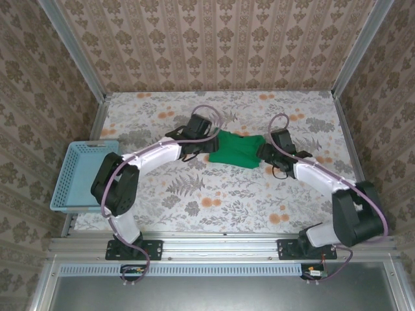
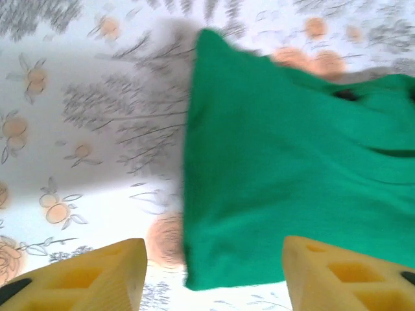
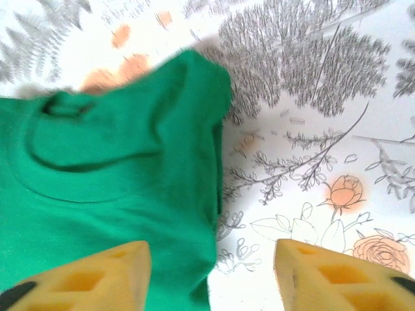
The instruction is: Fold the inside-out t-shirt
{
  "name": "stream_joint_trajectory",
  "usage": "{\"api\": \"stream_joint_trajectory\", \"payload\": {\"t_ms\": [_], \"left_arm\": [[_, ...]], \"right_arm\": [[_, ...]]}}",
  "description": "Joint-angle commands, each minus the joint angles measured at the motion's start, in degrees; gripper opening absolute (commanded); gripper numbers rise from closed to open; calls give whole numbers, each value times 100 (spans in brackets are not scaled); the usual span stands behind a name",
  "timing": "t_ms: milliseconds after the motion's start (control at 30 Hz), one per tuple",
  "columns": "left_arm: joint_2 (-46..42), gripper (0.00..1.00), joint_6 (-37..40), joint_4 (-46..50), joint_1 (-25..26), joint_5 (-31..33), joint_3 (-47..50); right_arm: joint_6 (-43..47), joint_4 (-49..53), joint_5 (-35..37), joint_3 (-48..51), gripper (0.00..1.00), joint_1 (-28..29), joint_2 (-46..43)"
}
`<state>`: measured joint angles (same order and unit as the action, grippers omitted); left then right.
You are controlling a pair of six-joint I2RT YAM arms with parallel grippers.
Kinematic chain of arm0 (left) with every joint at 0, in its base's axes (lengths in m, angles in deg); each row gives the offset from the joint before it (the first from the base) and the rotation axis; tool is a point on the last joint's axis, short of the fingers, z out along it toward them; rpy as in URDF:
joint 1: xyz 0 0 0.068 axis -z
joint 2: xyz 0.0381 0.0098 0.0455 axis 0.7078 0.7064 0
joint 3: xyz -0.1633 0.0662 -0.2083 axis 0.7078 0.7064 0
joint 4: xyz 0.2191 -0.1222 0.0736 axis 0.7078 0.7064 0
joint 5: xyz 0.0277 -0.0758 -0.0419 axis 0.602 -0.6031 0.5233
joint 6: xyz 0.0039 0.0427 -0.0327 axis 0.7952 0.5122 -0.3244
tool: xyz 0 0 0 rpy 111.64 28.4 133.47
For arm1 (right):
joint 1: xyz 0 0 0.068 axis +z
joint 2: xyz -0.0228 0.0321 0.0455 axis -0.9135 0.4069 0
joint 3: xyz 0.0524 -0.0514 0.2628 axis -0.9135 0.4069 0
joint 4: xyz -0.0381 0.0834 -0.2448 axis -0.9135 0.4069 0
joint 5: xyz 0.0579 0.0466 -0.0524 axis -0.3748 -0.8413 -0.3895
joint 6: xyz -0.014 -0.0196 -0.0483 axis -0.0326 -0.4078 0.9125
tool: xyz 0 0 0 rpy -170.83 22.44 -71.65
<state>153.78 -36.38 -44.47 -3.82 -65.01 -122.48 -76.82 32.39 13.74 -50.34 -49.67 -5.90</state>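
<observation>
The inside-out t-shirt [image 1: 238, 149] is a bright green folded bundle lying flat on the flowered tabletop in the middle of the table. My left gripper [image 1: 206, 144] hovers at its left edge. In the left wrist view the cloth [image 2: 285, 168] has a corner lying between the spread yellow fingers [image 2: 110, 275], and the left gripper [image 2: 214, 272] holds nothing. My right gripper [image 1: 264, 151] hovers at the shirt's right edge. There the shirt's edge and neckline [image 3: 110, 175] lie under the open right gripper [image 3: 213, 275], whose fingers [image 3: 327, 275] stand apart with no cloth pinched.
A light-blue plastic basket [image 1: 83, 173] stands at the table's left edge. Patterned walls and metal frame posts [image 1: 350, 58] enclose the table on three sides. Open flowered tabletop [image 1: 220, 201] lies between the shirt and the arm bases.
</observation>
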Motion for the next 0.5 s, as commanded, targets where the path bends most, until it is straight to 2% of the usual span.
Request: {"api": "stream_joint_trajectory", "payload": {"t_ms": [0,133,233,367,467], "left_arm": [[228,63,-69,843,490,742,-481],[866,66,-70,773,806,626,-1007],[1445,71,63,912,954,644,-1581],[2439,77,251,1686,921,857,-2673],[2854,77,462,2027,792,1014,-2992]], "right_arm": [[98,522,317,-27,61,-22,-567],[100,542,312,148,63,-23,-1024],[56,628,362,265,65,-20,-1249],[-19,590,281,542,67,-21,-1620],[-4,728,297,696,69,-16,-1919]]}}
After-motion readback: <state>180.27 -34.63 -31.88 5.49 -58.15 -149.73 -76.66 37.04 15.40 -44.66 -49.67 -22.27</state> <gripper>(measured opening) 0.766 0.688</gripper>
